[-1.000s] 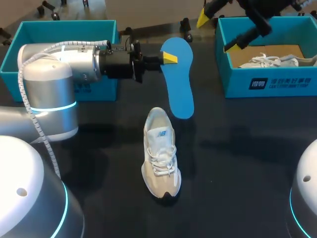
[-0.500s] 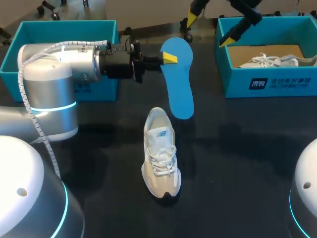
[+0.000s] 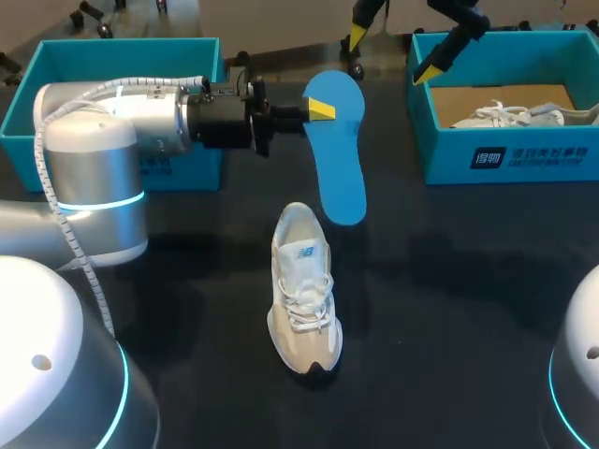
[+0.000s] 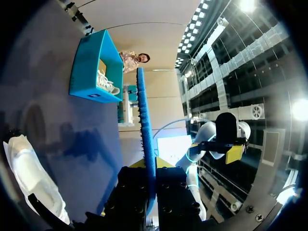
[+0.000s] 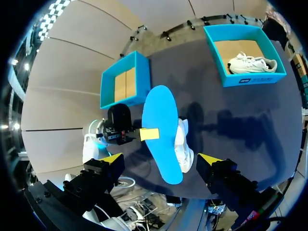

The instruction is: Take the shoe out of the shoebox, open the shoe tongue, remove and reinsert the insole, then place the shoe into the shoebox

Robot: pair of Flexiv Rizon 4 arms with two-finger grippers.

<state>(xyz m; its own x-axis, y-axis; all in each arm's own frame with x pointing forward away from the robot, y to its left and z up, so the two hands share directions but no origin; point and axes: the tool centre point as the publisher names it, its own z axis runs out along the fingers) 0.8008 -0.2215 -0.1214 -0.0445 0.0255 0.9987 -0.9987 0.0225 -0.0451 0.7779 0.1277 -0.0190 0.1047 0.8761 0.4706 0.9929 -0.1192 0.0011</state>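
Mid-table the shoe (image 3: 304, 290) stands unboxed; my left gripper (image 3: 321, 110) pinches the removed insole (image 3: 339, 159) aloft, right gripper (image 3: 391, 54) spread, empty. Reinserting and reboxing remain, I judge.

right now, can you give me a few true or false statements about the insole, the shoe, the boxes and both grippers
1. The left gripper is shut on the blue insole. True.
2. The beige sneaker lies in the left shoebox. False: it stands on the table.
3. The right gripper is open. True.
4. The right shoebox is empty. False: a white shoe lies in it.
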